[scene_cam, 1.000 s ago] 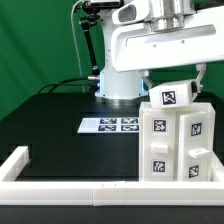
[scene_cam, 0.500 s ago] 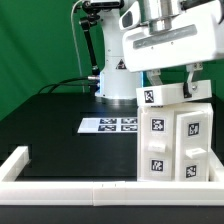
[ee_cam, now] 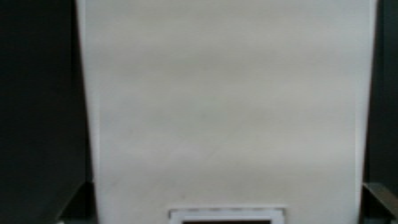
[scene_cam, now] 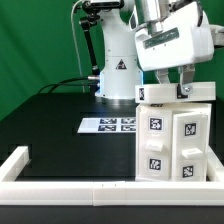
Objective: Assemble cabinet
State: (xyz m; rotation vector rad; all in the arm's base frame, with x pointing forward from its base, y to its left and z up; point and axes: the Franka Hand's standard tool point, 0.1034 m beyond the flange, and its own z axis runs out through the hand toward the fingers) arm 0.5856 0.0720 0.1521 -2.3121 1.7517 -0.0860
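Note:
The cabinet [scene_cam: 175,148] stands upright at the exterior view's right: a white box with tagged drawer-like blocks on its front. A white tagged top piece [scene_cam: 168,95] lies roughly level on the cabinet. My gripper [scene_cam: 176,85] is right above this piece, its fingers straddling it and shut on it. In the wrist view the piece's flat white face [ee_cam: 222,100] fills nearly the whole picture, with a tag at one edge. A dark fingertip [ee_cam: 381,203] shows at its side, and the gripper [ee_cam: 222,208] spans the piece.
The marker board [scene_cam: 110,125] lies on the black table left of the cabinet. A long white rail [scene_cam: 60,185] edges the table's front and left. The arm's white base [scene_cam: 115,80] stands behind, with a cable and a green backdrop.
The top piece was held tilted above the cabinet. It has swung round and levelled out on the cabinet's top, while my gripper turned in place.

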